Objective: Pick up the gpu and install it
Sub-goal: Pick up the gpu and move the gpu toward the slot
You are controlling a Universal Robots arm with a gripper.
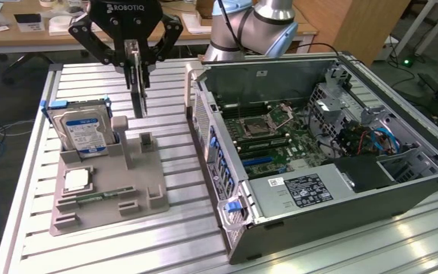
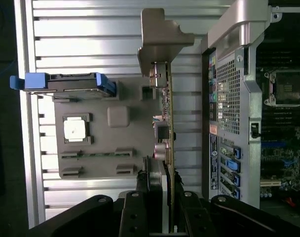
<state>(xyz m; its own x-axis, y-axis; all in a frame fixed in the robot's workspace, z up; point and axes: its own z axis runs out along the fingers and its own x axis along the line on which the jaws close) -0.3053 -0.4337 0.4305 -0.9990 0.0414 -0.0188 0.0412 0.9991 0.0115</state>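
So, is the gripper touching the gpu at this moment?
Touching. In the exterior view the gripper clamps both faces of the gpu, which hangs edge-on beneath it. The wrist view shows the same clamp.

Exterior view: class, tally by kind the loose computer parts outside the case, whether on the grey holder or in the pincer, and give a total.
Hard drive: 1
Processor chip: 1
Memory stick: 1
gpu, gripped by the pincer: 1
Total: 4
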